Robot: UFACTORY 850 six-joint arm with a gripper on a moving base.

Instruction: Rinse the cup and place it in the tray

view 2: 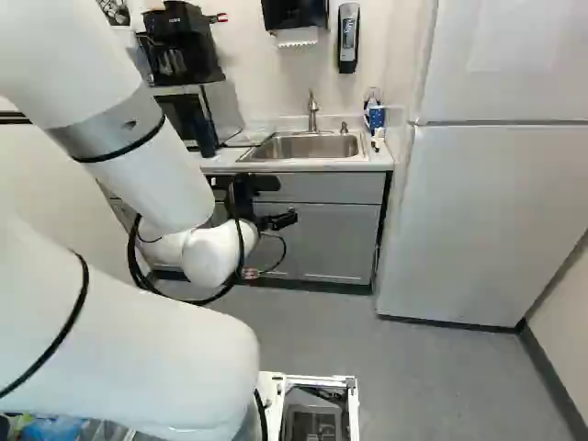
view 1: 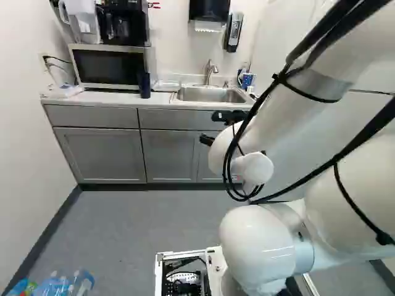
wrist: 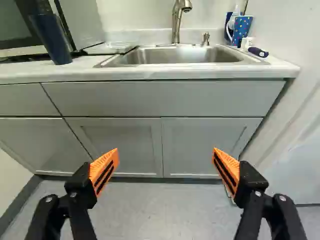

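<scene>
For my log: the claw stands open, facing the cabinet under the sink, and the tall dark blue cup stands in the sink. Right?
No: the wrist view shows the tall dark blue cup on the countertop, outside the sink. The claw does stand open, facing the cabinet.

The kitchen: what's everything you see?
Tumbler: one, navy, beside microwave
Dotted cup: one, blue, beside sink
Small things: several, mixed, around dotted cup
Tray: one, pale, beside sink
Sink: one, silver, in counter
Tap: one, silver, behind sink
Counter: one, white, on cabinets
Cabinets: several, grey, under counter
Microwave: one, silver, on counter
Coffee maker: one, black, on microwave
Jug: one, white, on microwave
Wall dispensers: two, dark, above counter
Fridge: one, white, beside counter
Bottles: several, bluish, left base view's foot
Floor: one, grey, before cabinets
Arm: one, white, above base
Hand: one, black, orange-padded, facing cabinets
</scene>
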